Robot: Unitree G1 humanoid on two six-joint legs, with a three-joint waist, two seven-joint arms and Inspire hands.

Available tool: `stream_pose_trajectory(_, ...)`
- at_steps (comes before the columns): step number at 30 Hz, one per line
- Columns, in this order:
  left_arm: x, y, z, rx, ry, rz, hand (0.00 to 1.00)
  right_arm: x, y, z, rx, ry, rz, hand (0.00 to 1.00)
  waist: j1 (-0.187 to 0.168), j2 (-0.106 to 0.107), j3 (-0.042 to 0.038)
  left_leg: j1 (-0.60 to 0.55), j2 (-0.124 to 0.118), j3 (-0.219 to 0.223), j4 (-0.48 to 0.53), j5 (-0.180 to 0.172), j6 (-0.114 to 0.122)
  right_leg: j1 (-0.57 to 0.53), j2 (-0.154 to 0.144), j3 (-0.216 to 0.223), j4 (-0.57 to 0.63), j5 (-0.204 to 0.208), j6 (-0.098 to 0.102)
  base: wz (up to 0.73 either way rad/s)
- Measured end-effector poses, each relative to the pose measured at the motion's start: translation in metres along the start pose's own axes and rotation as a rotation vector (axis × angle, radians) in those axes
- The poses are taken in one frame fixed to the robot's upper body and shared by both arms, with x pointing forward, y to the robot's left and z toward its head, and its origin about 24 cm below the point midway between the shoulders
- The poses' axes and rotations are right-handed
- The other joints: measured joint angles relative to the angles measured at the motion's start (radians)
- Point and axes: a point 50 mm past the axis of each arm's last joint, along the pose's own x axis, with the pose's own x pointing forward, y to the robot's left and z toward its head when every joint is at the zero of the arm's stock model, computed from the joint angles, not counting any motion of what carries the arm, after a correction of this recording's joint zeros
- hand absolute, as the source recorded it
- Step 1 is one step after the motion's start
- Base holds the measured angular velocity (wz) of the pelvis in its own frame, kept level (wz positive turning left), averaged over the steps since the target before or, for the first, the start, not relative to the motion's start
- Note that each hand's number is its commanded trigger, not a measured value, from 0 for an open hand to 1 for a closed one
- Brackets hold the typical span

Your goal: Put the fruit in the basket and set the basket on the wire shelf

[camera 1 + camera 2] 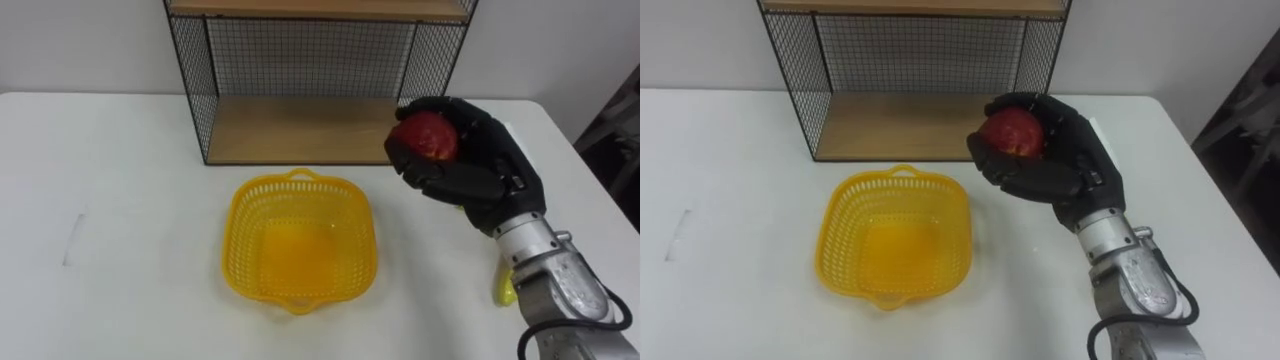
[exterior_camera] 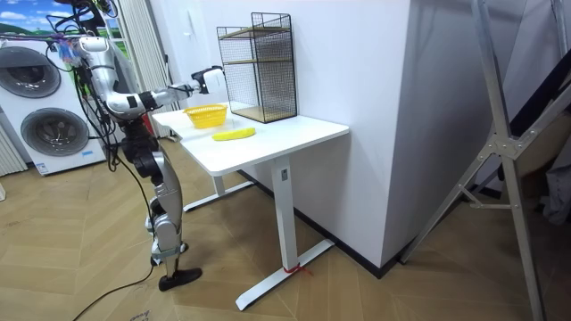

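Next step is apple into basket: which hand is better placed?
Right. The right hand is curled round the red apple, just right of the empty yellow basket.

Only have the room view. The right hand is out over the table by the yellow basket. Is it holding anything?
Observer: Yes. The black right hand has its fingers curled round a round red apple, off to the basket's right.
Operator: Anything in the basket so far?
Observer: No. The yellow plastic lattice basket is empty; the eye views look down at a slant onto its bare bottom.
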Motion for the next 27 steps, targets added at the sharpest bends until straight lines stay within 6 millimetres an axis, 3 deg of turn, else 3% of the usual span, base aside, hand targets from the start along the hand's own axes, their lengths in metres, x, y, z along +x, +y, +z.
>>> stream_pose_trajectory(9, 0.003, 0.004, 0.019, 0.024, -0.051, 0.004, 0.00, 0.007, 0.018, 0.013, -0.208, -0.033, 0.106, 1.00, 0.027, -0.005, -0.0004, -0.017, 0.002, 0.004, 0.000, 0.000, 0.000, -0.018, 0.002, -0.001, 0.006, 0.002, -0.002, -0.02)
stream_pose_trajectory(19, 0.003, 0.006, 0.026, 0.092, -0.074, -0.014, 0.00, 0.009, 0.051, -0.004, -0.351, 0.039, 0.293, 1.00, 0.056, -0.017, 0.0044, -0.016, 0.002, 0.006, 0.000, 0.000, 0.000, -0.015, 0.000, -0.001, 0.004, 0.003, -0.001, 0.00)
stream_pose_trajectory(25, 0.003, 0.005, 0.027, 0.101, -0.077, -0.033, 0.00, 0.007, 0.052, -0.006, -0.372, 0.060, 0.329, 1.00, 0.055, -0.015, 0.0056, -0.016, 0.002, 0.005, -0.005, 0.000, 0.000, -0.015, 0.001, -0.002, 0.003, 0.003, -0.001, 0.00)
stream_pose_trajectory(26, 0.003, 0.005, 0.027, 0.102, -0.077, -0.034, 0.00, 0.007, 0.052, -0.008, -0.389, 0.068, 0.332, 0.89, 0.054, -0.015, 0.0056, -0.016, 0.002, 0.005, -0.006, 0.000, 0.000, -0.015, 0.001, -0.002, 0.002, 0.003, -0.001, 0.00)
stream_pose_trajectory(27, 0.003, 0.005, 0.027, 0.102, -0.077, -0.034, 0.00, 0.007, 0.053, -0.009, -0.400, 0.073, 0.335, 0.63, 0.054, -0.015, 0.0056, -0.016, 0.002, 0.005, -0.006, 0.000, 0.000, -0.015, 0.001, -0.002, 0.002, 0.003, -0.001, 0.00)
